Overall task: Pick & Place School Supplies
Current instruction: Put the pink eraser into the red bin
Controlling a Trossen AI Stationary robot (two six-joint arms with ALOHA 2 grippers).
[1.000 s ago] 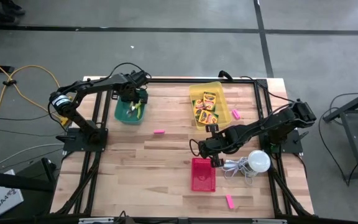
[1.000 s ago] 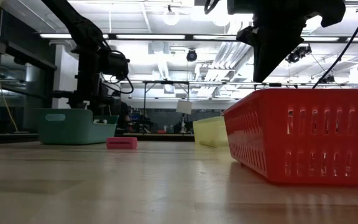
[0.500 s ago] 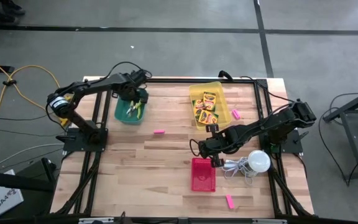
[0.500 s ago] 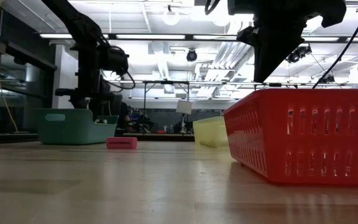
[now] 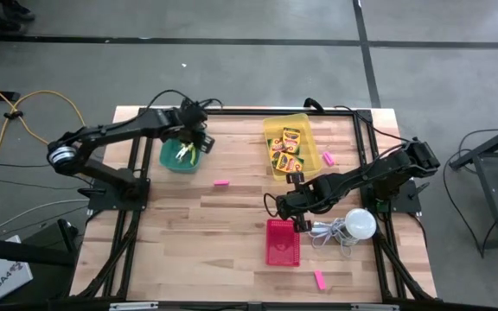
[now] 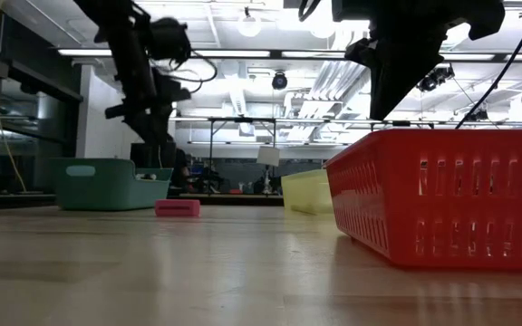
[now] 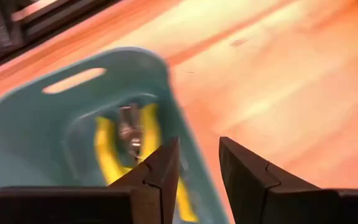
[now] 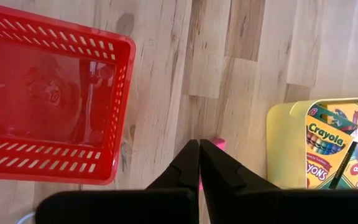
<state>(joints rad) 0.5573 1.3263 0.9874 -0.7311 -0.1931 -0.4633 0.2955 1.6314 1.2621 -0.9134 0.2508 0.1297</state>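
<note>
Left gripper [image 5: 194,141] parted, empty, above teal bin [image 5: 181,155]; right gripper [image 5: 294,208] pinched closed, empty, beside red basket [image 5: 283,243]. Crayon boxes [image 5: 286,147] in yellow bin [image 5: 275,127]; pink erasers [image 5: 221,183] loose on table [image 5: 214,233]

Item count, high view:
- Bins: 3, i.e. 1 teal bin [image 5: 180,156], 1 yellow bin [image 5: 271,130], 1 red basket [image 5: 283,242].
- Pink erasers: 3 on table [image 5: 221,183] [image 5: 328,159] [image 5: 318,279].
- Crayon boxes [image 5: 288,147]: approx. 4, in yellow bin; exact qty unclear.
- White bulb w/ cord [image 5: 360,224]: 1.
</note>
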